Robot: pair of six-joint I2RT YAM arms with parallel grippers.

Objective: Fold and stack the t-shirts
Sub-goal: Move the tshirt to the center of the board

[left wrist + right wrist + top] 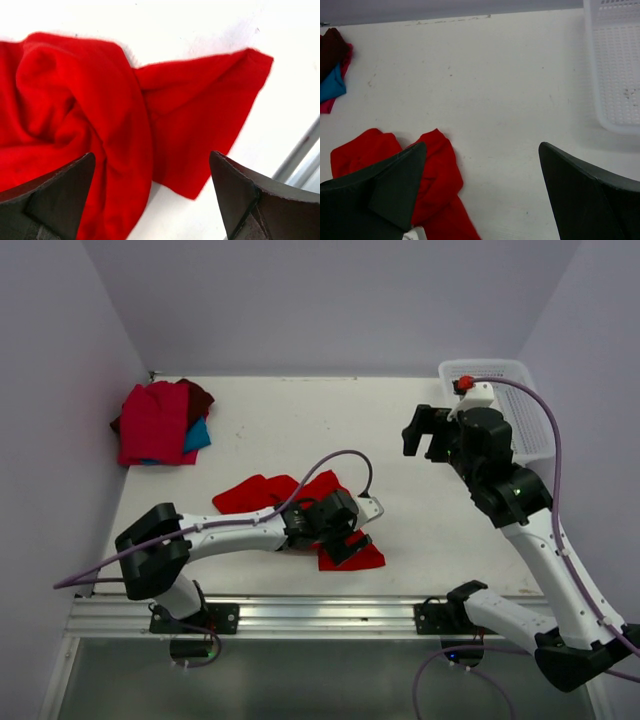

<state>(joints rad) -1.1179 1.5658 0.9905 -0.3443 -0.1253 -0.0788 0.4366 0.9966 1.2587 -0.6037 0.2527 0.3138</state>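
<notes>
Folded stack [155,425] sits in the far left corner. The red shirt [250,496] lies crumpled near centre, not yet folded. The left gripper [151,156] hangs over it, jaws wide; the right gripper [482,146] is raised, spread, empty.

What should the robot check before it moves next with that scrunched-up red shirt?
1. Left gripper open: ok, its jaws are spread wide right over the red t-shirt.
2. Left gripper touching the cloth: cannot tell from these views.
3. Red t-shirt lying flat for folding: not ok, it is bunched up with one sleeve sticking out.
4. Right gripper out of the way: ok, it is open, holds nothing, and is raised near the white mesh basket.
5. Stack of folded t-shirts ready: ok, it sits at the far left corner of the table, apart from the red t-shirt.
</notes>
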